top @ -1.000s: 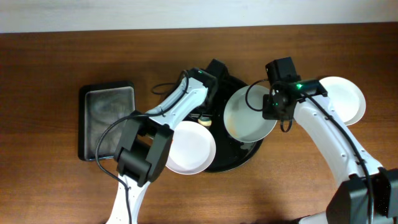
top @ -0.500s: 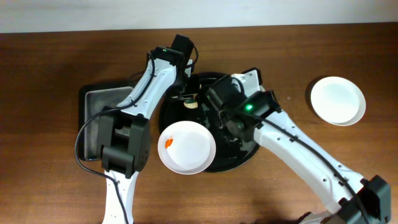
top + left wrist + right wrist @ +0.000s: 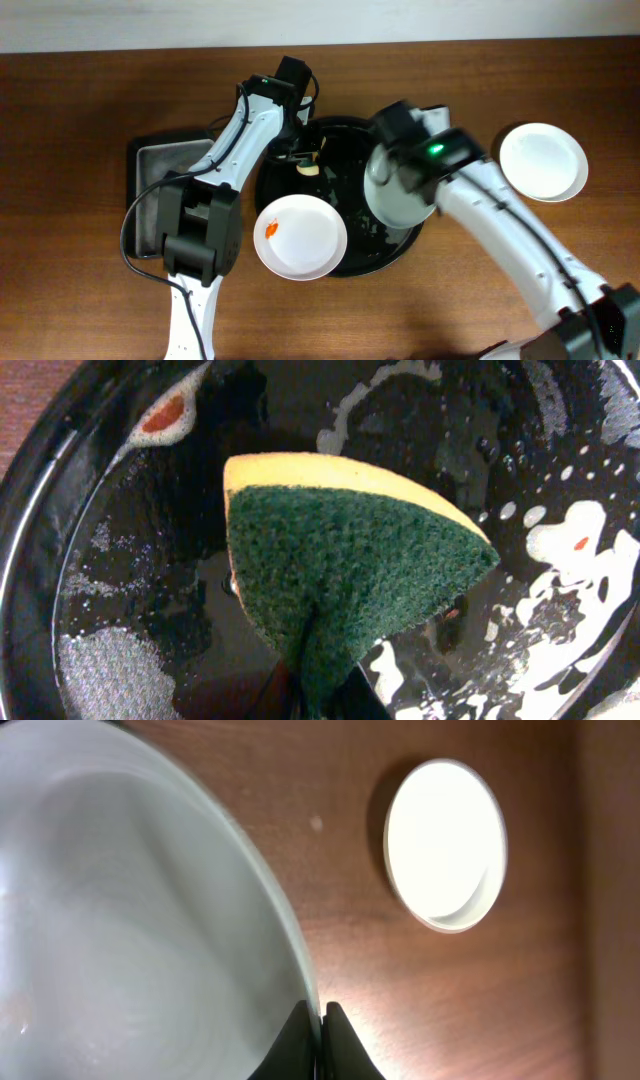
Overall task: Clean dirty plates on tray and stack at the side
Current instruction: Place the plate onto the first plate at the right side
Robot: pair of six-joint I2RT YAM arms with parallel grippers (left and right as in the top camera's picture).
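Sponge (image 3: pixel 340 560) pinched in left gripper (image 3: pixel 312 695) over tray (image 3: pixel 380 262) for scrubbing; plate (image 3: pixel 120 940) rim clamped by right gripper (image 3: pixel 320 1025), likely bound for clean plate (image 3: pixel 543 162) beside tray.

Brown wooden table (image 3: pixel 80 300), dark rectangular metal tray (image 3: pixel 165 185) at its left, yellow-backed green sponge (image 3: pixel 350 560)

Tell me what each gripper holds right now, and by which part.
Left gripper pinches the green-and-yellow sponge by its lower corner. Right gripper clamps a white plate by its rim.
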